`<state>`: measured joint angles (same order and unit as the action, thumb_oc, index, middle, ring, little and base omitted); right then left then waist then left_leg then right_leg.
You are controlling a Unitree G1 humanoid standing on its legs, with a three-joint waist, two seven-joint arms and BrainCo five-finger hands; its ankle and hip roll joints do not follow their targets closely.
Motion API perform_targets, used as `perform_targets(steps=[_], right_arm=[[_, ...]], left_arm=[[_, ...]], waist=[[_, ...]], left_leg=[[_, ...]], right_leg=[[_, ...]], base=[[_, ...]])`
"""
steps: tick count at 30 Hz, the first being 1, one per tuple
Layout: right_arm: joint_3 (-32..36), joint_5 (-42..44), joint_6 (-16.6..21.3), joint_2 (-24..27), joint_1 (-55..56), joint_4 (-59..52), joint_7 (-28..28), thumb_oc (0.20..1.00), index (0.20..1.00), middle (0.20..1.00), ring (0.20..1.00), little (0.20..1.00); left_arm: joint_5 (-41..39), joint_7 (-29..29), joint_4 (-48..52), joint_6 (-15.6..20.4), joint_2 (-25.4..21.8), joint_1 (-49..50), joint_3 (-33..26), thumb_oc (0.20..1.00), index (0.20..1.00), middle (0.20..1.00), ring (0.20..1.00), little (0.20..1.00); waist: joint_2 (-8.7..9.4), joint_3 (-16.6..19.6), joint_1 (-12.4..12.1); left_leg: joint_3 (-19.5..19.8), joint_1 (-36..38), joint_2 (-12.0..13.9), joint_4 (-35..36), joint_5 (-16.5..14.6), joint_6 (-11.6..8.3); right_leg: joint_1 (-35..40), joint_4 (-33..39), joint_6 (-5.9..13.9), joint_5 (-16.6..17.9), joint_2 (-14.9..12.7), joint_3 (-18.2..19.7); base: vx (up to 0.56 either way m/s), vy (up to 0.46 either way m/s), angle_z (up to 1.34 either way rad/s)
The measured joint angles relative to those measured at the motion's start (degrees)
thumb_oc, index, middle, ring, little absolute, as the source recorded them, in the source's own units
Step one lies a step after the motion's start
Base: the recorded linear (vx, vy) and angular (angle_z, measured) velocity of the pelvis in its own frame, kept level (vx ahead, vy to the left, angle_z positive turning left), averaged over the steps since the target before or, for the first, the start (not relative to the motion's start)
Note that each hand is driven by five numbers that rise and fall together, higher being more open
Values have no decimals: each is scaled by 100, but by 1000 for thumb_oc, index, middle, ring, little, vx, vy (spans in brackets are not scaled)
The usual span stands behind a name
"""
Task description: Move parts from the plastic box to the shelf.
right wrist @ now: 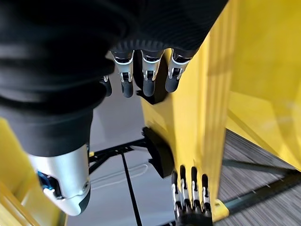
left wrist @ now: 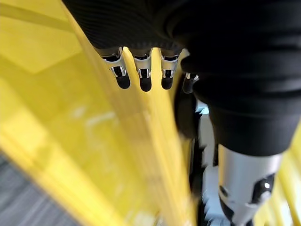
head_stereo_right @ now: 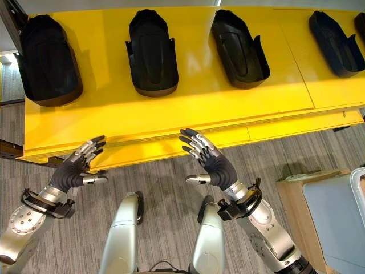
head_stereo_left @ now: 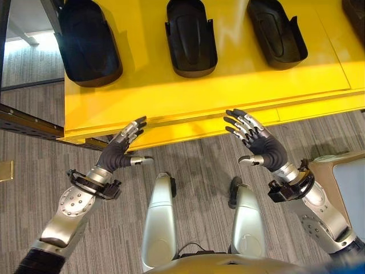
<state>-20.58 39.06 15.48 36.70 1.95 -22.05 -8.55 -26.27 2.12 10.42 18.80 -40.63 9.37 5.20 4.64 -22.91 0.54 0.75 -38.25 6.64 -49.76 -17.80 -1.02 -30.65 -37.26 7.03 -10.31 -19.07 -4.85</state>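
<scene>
Several black moulded parts lie in a row on the yellow shelf: one at the left, one in the middle, one to the right and another further right. My left hand hovers just below the shelf's front edge, open and holding nothing. My right hand is at the same height near the edge, also open and holding nothing. In the left wrist view straight fingers point along the yellow shelf. The right wrist view shows straight fingers and, further off, my left hand.
A pale grey container on a brown stand sits at the lower right, beside my right arm. A dark metal rail runs along the shelf's left end. Grey carpet floor lies below the shelf.
</scene>
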Motion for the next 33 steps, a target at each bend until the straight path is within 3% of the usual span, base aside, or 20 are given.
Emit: perform_targets(steps=[11,22,33], right_arm=[[-211,-171,215,-285,-518,19,647,1000,1000,1000,1000,1000],[-417,-172,244,-288,-668,71,882,1000,1000,1000,1000,1000],[-545,-163,248,-299,-891,158,997,1000,1000,1000,1000,1000]], left_arm=[[559,-1165,-63,347,1016,-1693,700,1000,1000,1000,1000,1000],[790,-1902,-300,479,1264,-2473,825,1000,1000,1000,1000,1000],[1519,-3209,-1028,521,1404,-3168,538,1000,1000,1000,1000,1000]], waist=[[253,-99,192],[289,-97,325],[420,-10,363]], left_leg=[[-4,129,47,69,36,-18],[-16,132,96,60,19,-49],[-76,141,125,20,-15,-51]], right_leg=[[97,24,12,9,37,-21],[102,62,9,11,82,-19],[75,68,10,13,103,49]], base=[[0,-3,-1],[2,0,-1],[5,5,-2]])
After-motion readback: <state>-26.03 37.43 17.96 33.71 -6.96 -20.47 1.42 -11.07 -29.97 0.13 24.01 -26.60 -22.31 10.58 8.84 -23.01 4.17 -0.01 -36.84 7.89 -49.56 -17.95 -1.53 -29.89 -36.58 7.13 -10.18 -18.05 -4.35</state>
